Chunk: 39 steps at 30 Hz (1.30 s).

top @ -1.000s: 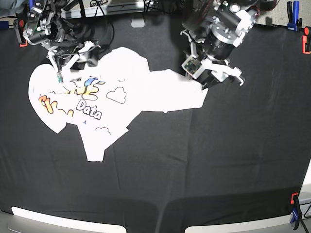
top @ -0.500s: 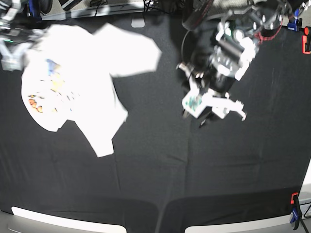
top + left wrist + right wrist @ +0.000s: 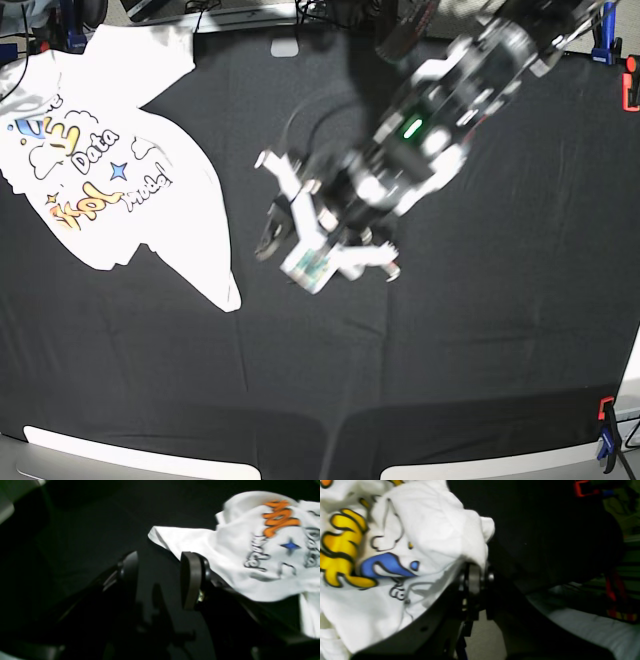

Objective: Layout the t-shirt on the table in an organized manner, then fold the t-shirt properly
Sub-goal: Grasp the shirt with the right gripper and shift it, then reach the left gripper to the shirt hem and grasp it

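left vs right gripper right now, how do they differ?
Left gripper is open and empty over the table, beside the t-shirt edge. Right gripper is shut on the t-shirt, fabric bunched at its jaws. Both have dark fingers.

Robot lab: clamped black-draped table

Showing red clamp and blue clamp at far right edge, another red-and-blue clamp near lower right corner. Lying along the near edge: pale grey strips. Running across the far side: dark cables. Falling evenly from above, bright light, no hard shadows.
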Each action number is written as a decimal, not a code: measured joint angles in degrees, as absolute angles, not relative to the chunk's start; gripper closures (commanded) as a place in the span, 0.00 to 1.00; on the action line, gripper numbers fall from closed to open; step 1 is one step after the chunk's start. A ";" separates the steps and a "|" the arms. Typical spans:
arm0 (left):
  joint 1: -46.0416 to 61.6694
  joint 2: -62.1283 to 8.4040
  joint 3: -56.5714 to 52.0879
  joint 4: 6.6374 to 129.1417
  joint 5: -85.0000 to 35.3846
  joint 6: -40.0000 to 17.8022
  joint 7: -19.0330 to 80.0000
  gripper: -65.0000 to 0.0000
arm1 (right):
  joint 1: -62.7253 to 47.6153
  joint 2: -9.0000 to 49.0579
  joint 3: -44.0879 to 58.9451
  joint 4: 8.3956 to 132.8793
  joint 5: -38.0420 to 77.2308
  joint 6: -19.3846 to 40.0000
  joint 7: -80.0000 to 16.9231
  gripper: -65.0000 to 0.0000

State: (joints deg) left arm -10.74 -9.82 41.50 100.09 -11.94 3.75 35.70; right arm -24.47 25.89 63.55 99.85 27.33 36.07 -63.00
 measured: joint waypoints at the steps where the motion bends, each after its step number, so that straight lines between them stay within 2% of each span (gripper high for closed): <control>1: -12.16 -8.32 41.52 96.77 -13.58 2.83 35.97 0.61 | -24.43 25.85 63.53 99.85 27.83 36.07 -63.35 1.00; 3: -15.11 -5.43 41.52 90.56 -17.02 -0.12 36.99 0.61 | -24.45 25.87 63.51 99.85 28.91 36.07 -63.53 1.00; 6: -18.98 -0.75 41.54 82.56 -20.38 -1.56 36.71 0.61 | -24.45 25.89 63.53 99.85 28.71 36.07 -63.57 1.00; 9: -23.20 3.40 41.56 73.89 -23.42 -1.56 34.65 0.61 | -24.47 25.89 63.53 99.85 28.73 36.07 -63.57 1.00; 12: -26.87 7.16 41.56 63.81 -23.77 0.99 32.49 0.61 | -24.45 25.87 63.53 99.85 28.77 36.07 -63.57 1.00; 19: -30.28 7.14 38.37 43.79 -23.99 4.56 21.74 0.61 | -24.58 25.87 63.59 99.85 32.77 36.05 -65.04 1.00; 21: -31.00 7.14 36.69 39.90 -28.01 4.49 20.27 0.61 | -24.56 25.85 63.57 99.90 34.54 36.05 -65.10 1.00; 23: -31.99 7.14 35.48 38.06 -32.62 2.07 21.41 0.61 | -24.56 25.87 63.59 99.90 34.57 36.05 -65.10 1.00; 27: -31.73 7.14 34.06 37.34 -38.85 -10.41 24.51 0.61 | -24.58 25.85 63.59 99.90 34.57 36.05 -65.54 1.00; 29: -31.59 7.14 34.20 37.32 -40.71 -13.89 24.71 0.61 | -24.56 25.85 63.57 99.90 34.59 36.05 -65.54 1.00; 39: -31.62 7.14 34.28 37.34 -41.87 -14.52 25.36 0.61 | -24.47 25.85 63.59 99.90 34.59 36.05 -65.54 1.00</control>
State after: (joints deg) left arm -31.62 7.14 34.28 37.34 -41.87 -14.52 25.36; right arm -24.47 25.85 63.59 99.90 34.59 36.05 -65.54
